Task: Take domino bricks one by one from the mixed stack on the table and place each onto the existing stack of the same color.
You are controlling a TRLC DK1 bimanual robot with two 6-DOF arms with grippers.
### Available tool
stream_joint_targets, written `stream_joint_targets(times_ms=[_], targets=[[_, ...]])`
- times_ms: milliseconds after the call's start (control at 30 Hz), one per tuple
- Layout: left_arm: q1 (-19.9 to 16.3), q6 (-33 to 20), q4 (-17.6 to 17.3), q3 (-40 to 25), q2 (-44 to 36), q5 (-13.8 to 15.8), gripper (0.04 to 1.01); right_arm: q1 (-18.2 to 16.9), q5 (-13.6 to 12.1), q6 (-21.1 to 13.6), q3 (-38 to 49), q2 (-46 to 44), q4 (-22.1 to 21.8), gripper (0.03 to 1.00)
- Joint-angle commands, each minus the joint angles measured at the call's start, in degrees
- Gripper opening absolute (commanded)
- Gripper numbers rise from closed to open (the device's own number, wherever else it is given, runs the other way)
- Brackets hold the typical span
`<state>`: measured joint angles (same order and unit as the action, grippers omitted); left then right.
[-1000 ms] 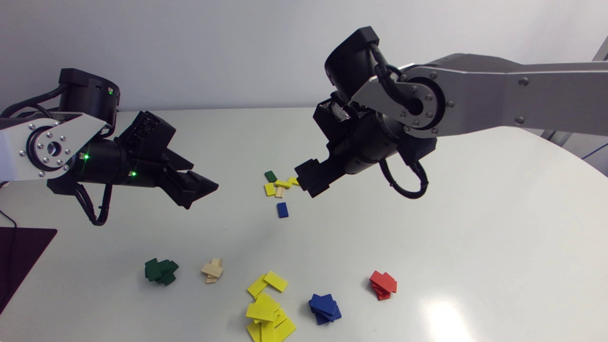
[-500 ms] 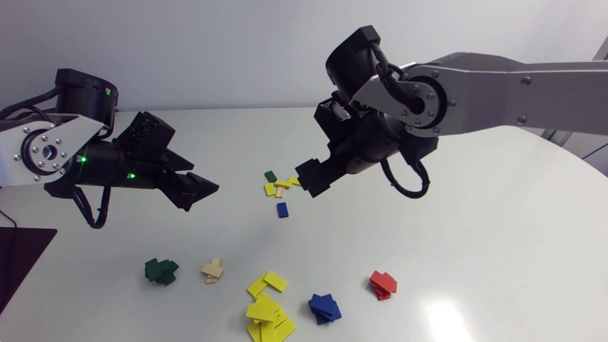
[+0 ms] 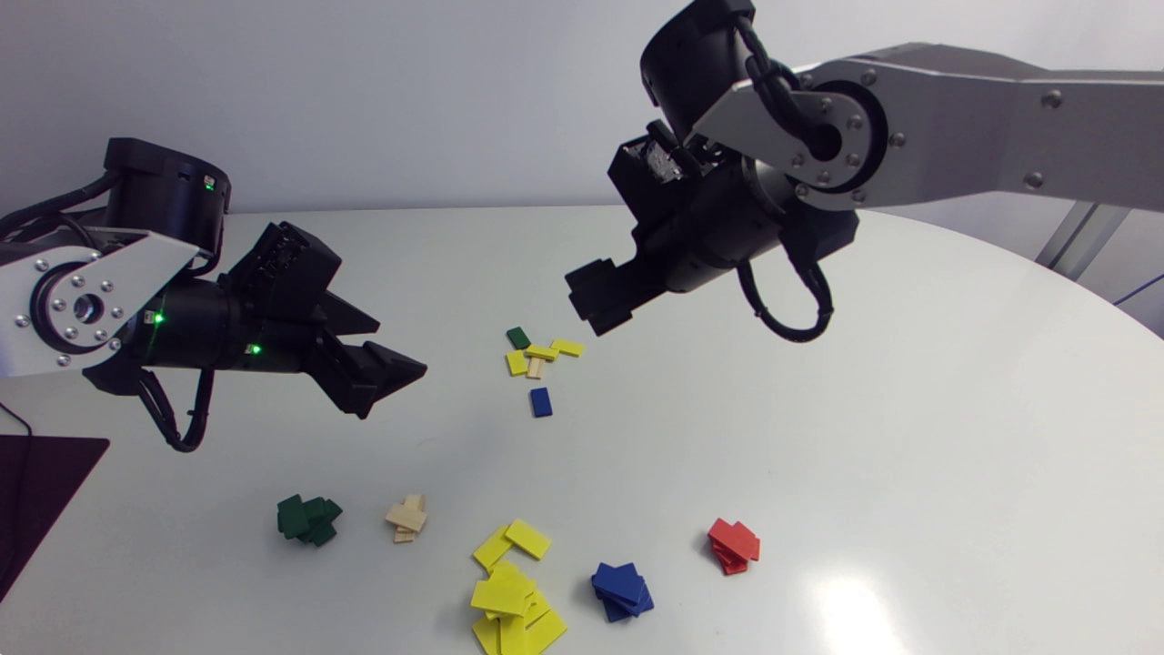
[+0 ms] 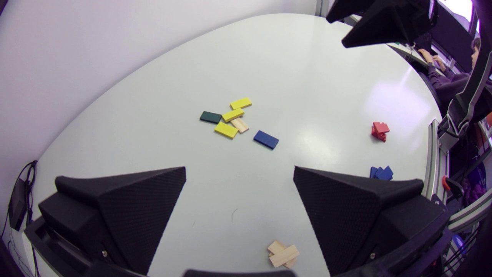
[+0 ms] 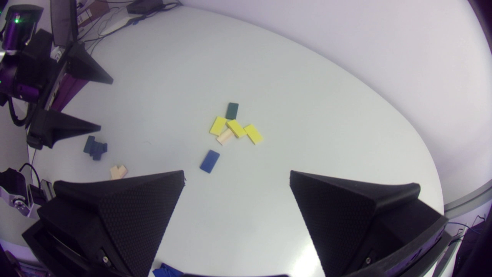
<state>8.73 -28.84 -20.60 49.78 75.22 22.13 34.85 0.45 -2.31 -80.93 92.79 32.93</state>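
The mixed pile [image 3: 538,351] lies mid-table: a green brick [image 3: 517,337], yellow bricks [image 3: 567,347], a wooden brick [image 3: 536,367], and a blue brick [image 3: 541,401] slightly apart. My right gripper [image 3: 596,300] hangs open above and to the right of the pile, holding nothing; in the right wrist view the pile [image 5: 235,129] lies ahead of its empty fingers [image 5: 237,175]. My left gripper [image 3: 391,377] is open and empty to the left of the pile, with the blue brick [image 4: 266,139] ahead of its fingers [image 4: 239,171].
The sorted stacks stand along the near side: green [image 3: 307,519], wood [image 3: 406,518], a sprawling yellow one [image 3: 511,591], blue [image 3: 622,589] and red [image 3: 733,546]. A dark mat [image 3: 36,491] lies at the table's left edge.
My right arm has lifted up and away from the pile, uncovering the rightmost yellow brick. My left arm has shifted slightly. The bricks lie as before.
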Motion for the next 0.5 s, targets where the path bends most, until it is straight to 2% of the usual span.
stream_joint_targets(times_ms=[0, 267, 467], targets=[[0.6, 0.8, 0.1, -1.8, -0.5, 0.3, 0.997, -0.5, -1.1, 1.6, -2.7, 4.1, 1.5, 0.949], [0.1, 0.5, 0.3, -2.2, -0.7, 0.2, 0.997, -1.0, -5.4, 3.2, -11.2, 16.4, 4.7, 0.949], [-1.0, 0.4, 0.4, -2.1, -1.0, 0.3, 0.997, -0.7, -6.0, 4.9, -18.1, 25.8, 7.4, 0.933]])
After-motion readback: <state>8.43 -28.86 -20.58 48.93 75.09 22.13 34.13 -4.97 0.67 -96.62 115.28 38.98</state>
